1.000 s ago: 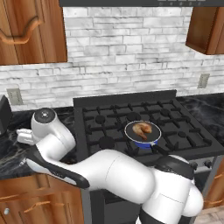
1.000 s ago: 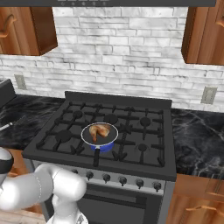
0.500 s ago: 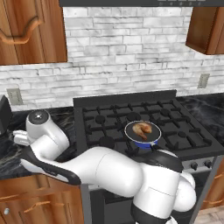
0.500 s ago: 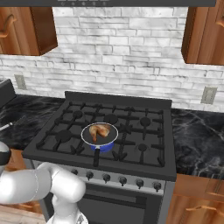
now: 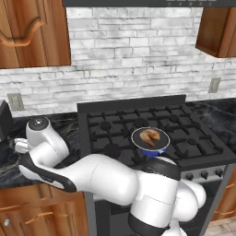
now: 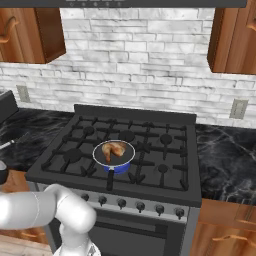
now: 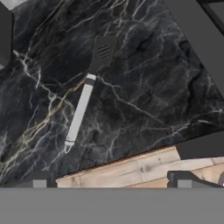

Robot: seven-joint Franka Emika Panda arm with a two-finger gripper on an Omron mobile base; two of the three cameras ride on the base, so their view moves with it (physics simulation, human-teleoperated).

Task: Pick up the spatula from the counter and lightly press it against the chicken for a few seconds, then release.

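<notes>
**A:** Gripper state?

**B:** Hand view: gripper [image 7: 111,183] is spread wide. The dark finger tips [image 7: 188,178] sit far apart at the bottom of the frame, with nothing between them.

**A:** Spatula?

**B:** The spatula [image 7: 87,94] lies flat on the black marble counter [image 7: 144,100], left of centre in the hand view and well clear of the tips. Its white handle runs from the lower left up to a dark slotted head in the upper middle. Nothing touches it.

**A:** What's around it?

**B:** A light wood floor [image 7: 131,168] makes a strip along the counter edge, low in the frame. A dark stove edge [image 7: 197,39] cuts across the upper right corner. There's a dark block at the upper left edge; can't tell what it is.

**A:** Arm?

**B:** Left base view: the arm [image 5: 106,177] comes up from the lower right and sweeps across to the left. Its wrist is over the counter, left of the stove [image 5: 193,138].

**A:** Chicken?

**B:** The chicken [image 5: 150,135] sits in a blue pan [image 5: 154,150] on the front-middle grates, centre of the frame and well apart from the wrist. The right base view has it the same way, left of frame centre.

**A:** Behind that?

**B:** A white brick wall [image 6: 150,65], with wood cabinets [image 6: 235,35] in the upper corners.
</notes>
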